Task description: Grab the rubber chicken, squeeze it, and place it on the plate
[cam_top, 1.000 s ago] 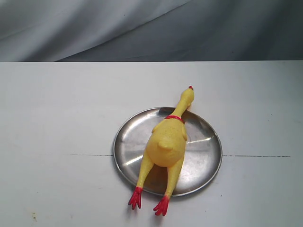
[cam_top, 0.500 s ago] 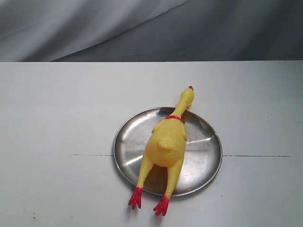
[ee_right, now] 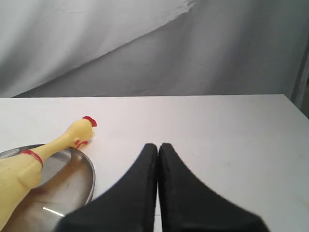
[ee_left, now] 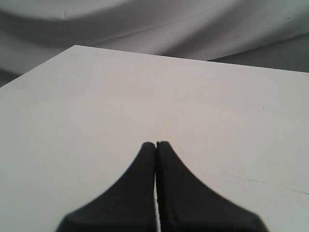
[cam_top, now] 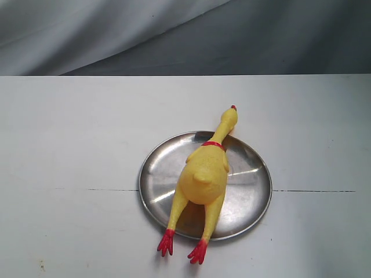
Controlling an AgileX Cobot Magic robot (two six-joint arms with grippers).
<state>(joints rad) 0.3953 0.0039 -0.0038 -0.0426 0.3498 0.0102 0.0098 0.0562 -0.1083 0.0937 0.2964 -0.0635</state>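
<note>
Exterior view: the rubber chicken (cam_top: pixel 203 176) lies lengthwise across the plate (cam_top: pixel 249 191), head and feet overhanging its rim, so placement looks done. My left gripper (ee_left: pixel 156 144) and right gripper (ee_right: pixel 158 145) are pinched together, empty, seemingly clear of it.

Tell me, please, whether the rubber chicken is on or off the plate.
On: the chicken lies across the plate, head and feet past its rim.

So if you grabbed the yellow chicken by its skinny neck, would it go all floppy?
Probably a bit. The rubber chicken has a thin neck and long legs, so those would likely bend and dangle. Its plump body looks soft, maybe light. It probably won't roll: it lies flat across the plate, feet past the rim.
</note>
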